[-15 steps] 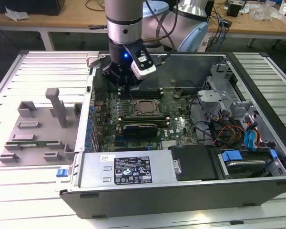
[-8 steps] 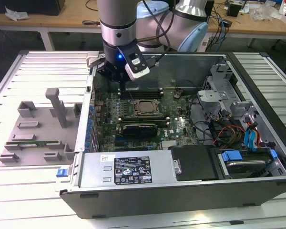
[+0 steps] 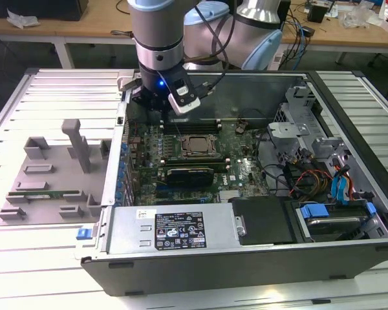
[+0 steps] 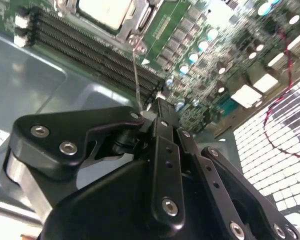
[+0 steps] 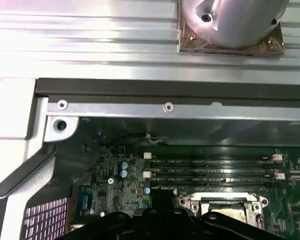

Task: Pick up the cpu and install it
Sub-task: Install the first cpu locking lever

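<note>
Chip (image 3: 195,146): lies flat in the square socket at the middle of the motherboard. Its pale metal top faces up, also seen in the second wrist view (image 4: 102,10).
Socket frame (image 4: 136,22): silver metal, sits around the chip. A thin metal rod (image 4: 136,75) rises from its corner towards the gripper.
Gripper (image 4: 160,106): hangs over the back of the board, beside the socket and apart from the chip. In the exterior view (image 3: 160,110) it is towards the exterior view's left of the chip.
Fingers (image 4: 166,150): drawn close together. The rod reaches up to their tips, but I cannot tell whether they pinch it.
Memory slots (image 5: 210,170): long dark rows lying between the socket and the case wall.
Motherboard (image 3: 246,171): green, lying flat inside the open computer case (image 3: 246,261).
Black card (image 3: 189,174): long, lying across the board just in front of the socket.
Grey tray (image 3: 52,187): on the slatted table (image 3: 26,271) at the exterior view's left, just outside the case.
Arm (image 3: 156,32): comes down from above onto the back corner of the case.
</note>
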### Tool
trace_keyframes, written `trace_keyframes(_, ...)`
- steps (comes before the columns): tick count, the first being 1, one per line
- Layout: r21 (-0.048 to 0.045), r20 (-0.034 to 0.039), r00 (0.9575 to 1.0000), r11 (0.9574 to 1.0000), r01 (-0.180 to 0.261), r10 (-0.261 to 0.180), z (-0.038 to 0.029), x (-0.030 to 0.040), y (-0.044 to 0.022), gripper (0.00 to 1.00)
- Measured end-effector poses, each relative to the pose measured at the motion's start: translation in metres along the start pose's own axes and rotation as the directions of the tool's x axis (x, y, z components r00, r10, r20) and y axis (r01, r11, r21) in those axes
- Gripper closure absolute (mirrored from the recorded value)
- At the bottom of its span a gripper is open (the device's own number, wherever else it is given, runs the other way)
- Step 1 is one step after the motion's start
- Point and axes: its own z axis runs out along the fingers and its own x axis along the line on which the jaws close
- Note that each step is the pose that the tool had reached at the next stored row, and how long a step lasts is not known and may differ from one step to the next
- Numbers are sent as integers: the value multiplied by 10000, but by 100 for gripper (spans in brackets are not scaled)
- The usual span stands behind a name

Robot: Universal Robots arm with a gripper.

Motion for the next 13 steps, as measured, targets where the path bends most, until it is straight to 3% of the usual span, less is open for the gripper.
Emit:
trace_keyframes(1, -62, 3, 10000, 10000, -2, 2, 6, -1, -1, 89)
trace_keyframes(5, -64, 1, 10000, 10000, -1, 1, 17, -107, -7, 89)
trace_keyframes(8, -64, 1, 10000, 10000, -1, 1, 23, -247, -13, 89)
trace_keyframes(11, -64, 2, 10000, 10000, -4, 4, 32, -449, -26, 89)
trace_keyframes(13, -64, 3, 10000, 10000, -6, 6, 35, -509, -32, 89)
